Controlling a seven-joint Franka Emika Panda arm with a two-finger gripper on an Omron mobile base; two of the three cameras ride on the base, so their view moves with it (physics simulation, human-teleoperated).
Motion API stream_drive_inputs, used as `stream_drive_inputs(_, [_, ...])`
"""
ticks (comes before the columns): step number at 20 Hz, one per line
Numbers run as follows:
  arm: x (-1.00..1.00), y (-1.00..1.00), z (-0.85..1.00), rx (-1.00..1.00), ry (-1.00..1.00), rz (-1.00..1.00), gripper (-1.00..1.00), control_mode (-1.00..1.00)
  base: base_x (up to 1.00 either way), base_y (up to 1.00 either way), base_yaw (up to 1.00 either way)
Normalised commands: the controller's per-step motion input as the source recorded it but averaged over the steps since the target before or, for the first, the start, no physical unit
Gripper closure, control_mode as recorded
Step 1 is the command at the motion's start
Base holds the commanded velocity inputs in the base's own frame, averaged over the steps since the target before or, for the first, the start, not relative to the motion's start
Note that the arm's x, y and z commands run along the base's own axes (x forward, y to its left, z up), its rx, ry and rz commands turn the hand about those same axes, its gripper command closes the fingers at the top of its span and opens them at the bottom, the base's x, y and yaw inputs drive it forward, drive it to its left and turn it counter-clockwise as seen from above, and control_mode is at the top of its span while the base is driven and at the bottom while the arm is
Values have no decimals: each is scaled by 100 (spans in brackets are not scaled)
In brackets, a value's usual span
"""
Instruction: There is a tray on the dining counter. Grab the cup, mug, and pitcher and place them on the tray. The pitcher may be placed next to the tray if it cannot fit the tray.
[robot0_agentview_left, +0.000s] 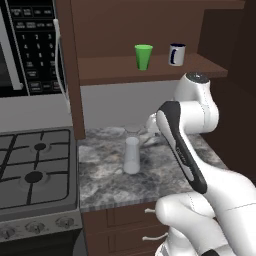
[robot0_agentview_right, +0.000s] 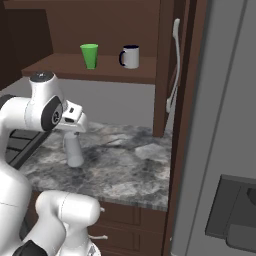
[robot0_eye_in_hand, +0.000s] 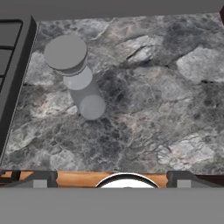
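Note:
The pitcher (robot0_agentview_left: 131, 155), tall and pale grey-white with a clear flared top, stands upright on the small marbled worktop (robot0_agentview_left: 105, 180) beside the stove. In the hand view I look down on the pitcher (robot0_eye_in_hand: 75, 72) at the upper left. My gripper (robot0_eye_in_hand: 112, 179) hovers above the worktop, off to one side of the pitcher's top, open with nothing between its fingers (robot0_eye_in_hand: 43, 179). The hand (robot0_agentview_right: 75, 119) is higher than the pitcher's rim (robot0_agentview_right: 73, 150). On the wooden shelf above stand the green cup (robot0_agentview_left: 143, 56) and the white mug (robot0_agentview_left: 177, 54). The tray and the dining counter are out of view.
A gas stove (robot0_agentview_left: 35, 170) borders the worktop on the left, with a microwave (robot0_agentview_left: 30, 45) above it. A brown cabinet post (robot0_agentview_right: 162, 70) and a tall grey fridge side (robot0_agentview_right: 225, 125) close in the right. Drawers (robot0_agentview_left: 125, 225) sit below the worktop.

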Motion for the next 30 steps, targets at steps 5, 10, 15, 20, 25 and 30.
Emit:
stream_drive_inputs(5, [-3, 37, -23, 3, 0, -1, -100, -100, 0, 0, 0])
stream_drive_inputs(10, [-3, 29, -25, 5, 0, 0, -100, -100, 0, 0, 0])
stream_drive_inputs(15, [-7, 15, -13, 0, 0, 0, -100, -100, 0, 0, 0])
stream_drive_inputs(20, [0, 12, -16, 0, 0, 0, -100, -100, 0, 0, 0])
stream_drive_inputs(25, [0, 25, -14, -1, -3, 0, -100, -100, 0, 0, 0])
stream_drive_inputs(30, [11, 25, -18, -1, -1, 0, -100, -100, 0, 0, 0])
